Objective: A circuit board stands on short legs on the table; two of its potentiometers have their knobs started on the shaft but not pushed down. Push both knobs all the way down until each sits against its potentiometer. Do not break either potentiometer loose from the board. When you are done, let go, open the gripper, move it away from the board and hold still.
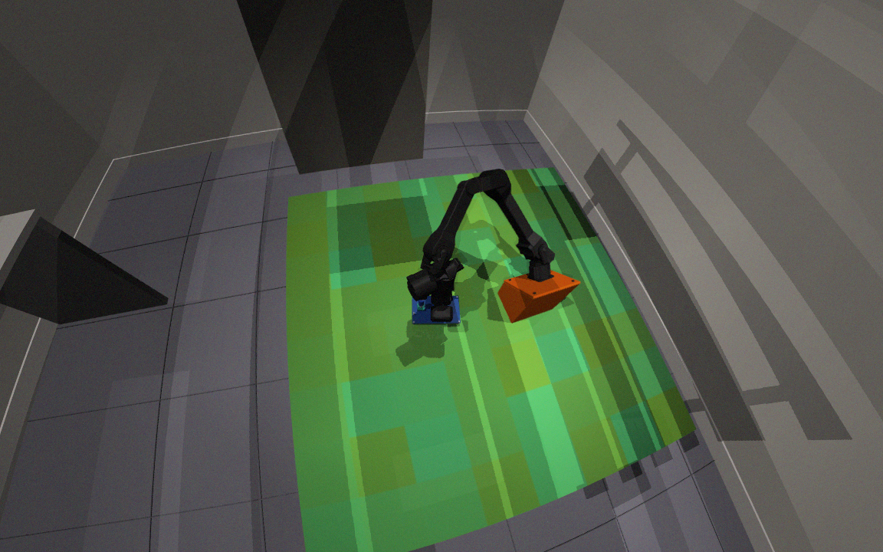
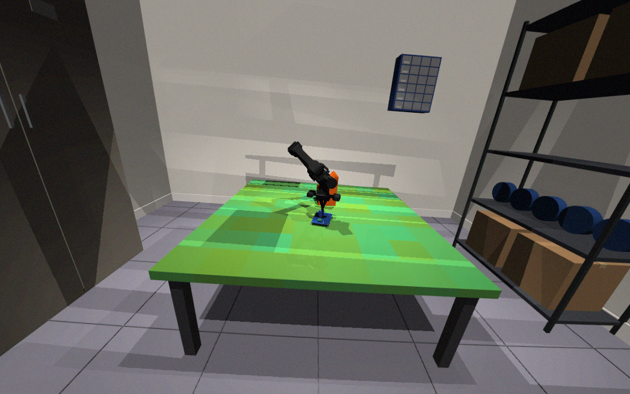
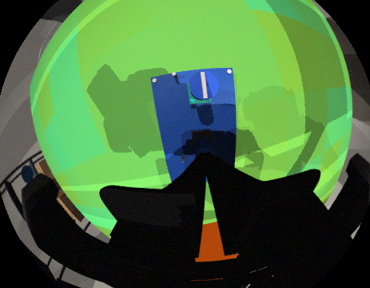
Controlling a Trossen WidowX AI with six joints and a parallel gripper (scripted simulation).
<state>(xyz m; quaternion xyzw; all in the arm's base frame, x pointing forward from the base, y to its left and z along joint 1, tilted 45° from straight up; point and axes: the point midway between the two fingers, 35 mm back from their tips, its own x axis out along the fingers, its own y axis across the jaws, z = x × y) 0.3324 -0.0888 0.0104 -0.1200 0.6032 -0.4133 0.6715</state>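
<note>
Circuit board, blue, two knobs to seat: hazards from here

Gripper (image 1: 441,315) (image 2: 322,210) (image 3: 204,157): black, fingertips pressed together, nothing pinched. It points down over the right end of the board as you see it from above. Whether it touches anything there, you cannot tell.

Dark shape (image 3: 202,144) by the fingertips: probably the second knob, shadowed and partly hidden. Your likely step is pressing it home with the closed tips. Off centre, they could slide off or tilt the knob so that it binds; sideways force could then pry its potentiometer loose. Pushing on after it seats would load the mount.

Blue knob (image 3: 194,86): white pointer line, over a teal potentiometer (image 1: 421,306) (image 2: 319,220) (image 3: 194,101) at the board's left end from above. Its seating is unproven; check the gap beneath. A low traverse might clip it, so you should lift first.

Board (image 1: 419,317) (image 2: 327,220) (image 3: 165,108): on the table (image 1: 375,398) (image 2: 307,254) (image 3: 185,40), left of the orange base (image 1: 520,302) (image 2: 334,181) (image 3: 212,240) from above. An angled push could skid it. Opening low, you risk striking parts.
</note>
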